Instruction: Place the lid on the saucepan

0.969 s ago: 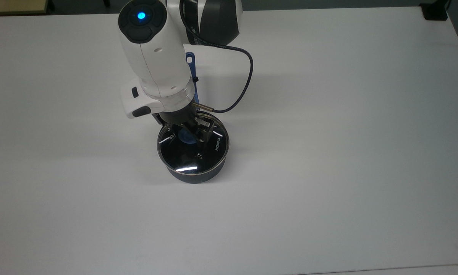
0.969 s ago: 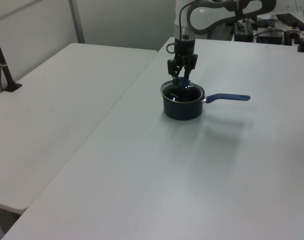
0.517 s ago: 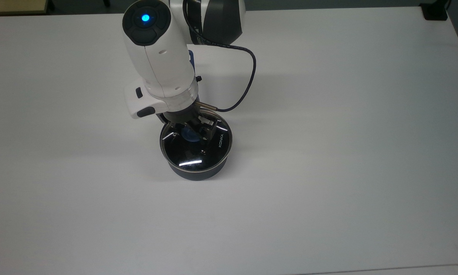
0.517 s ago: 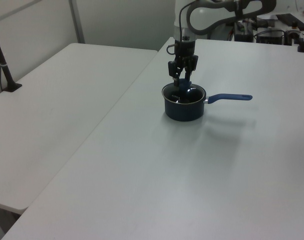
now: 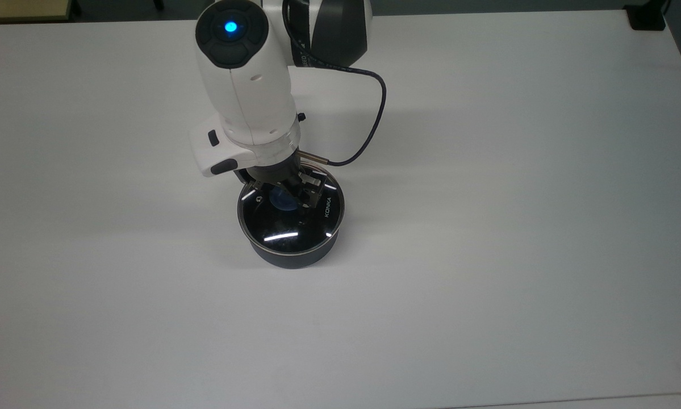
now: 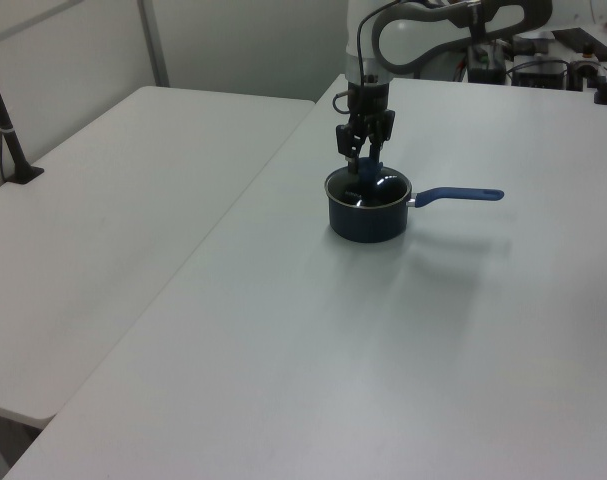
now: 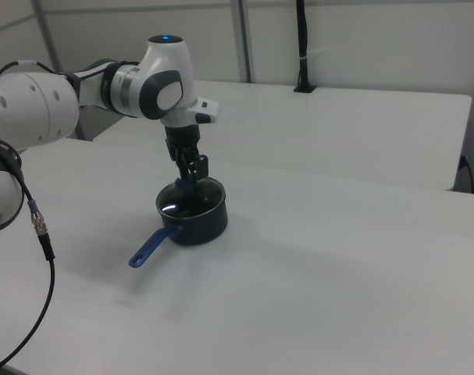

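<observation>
The lid (image 5: 291,218) sits flat on top of the saucepan (image 6: 367,219), which stands on the white worktop (image 5: 488,227). The gripper (image 5: 286,196) points down over the middle of the lid, and its fingers are closed on the blue knob (image 5: 280,200). The saucepan's blue handle (image 6: 458,195) sticks out toward the left view's right.

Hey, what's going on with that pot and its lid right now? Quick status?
Gripper shut on lid knob. Lid sitting on saucepan. Nothing in the way.
</observation>
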### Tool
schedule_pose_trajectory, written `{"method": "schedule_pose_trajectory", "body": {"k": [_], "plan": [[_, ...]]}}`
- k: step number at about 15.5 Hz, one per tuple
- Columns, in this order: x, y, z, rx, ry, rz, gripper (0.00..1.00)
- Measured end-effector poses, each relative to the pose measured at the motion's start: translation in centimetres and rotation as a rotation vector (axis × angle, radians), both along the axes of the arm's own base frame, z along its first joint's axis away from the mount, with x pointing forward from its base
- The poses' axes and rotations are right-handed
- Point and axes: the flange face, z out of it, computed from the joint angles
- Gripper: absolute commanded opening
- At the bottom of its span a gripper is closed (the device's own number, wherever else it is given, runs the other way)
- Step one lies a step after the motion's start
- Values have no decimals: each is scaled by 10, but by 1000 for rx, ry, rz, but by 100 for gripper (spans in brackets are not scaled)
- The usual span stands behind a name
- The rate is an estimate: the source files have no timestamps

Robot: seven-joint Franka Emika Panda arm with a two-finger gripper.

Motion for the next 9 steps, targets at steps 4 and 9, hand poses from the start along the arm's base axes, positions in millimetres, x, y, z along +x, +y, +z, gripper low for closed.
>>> {"method": "schedule_pose_trajectory", "body": {"k": [4, 9], "plan": [[-1, 0, -1, -28, 6, 12, 74], [-1, -1, -13, -47, 31, 18, 100]]}}
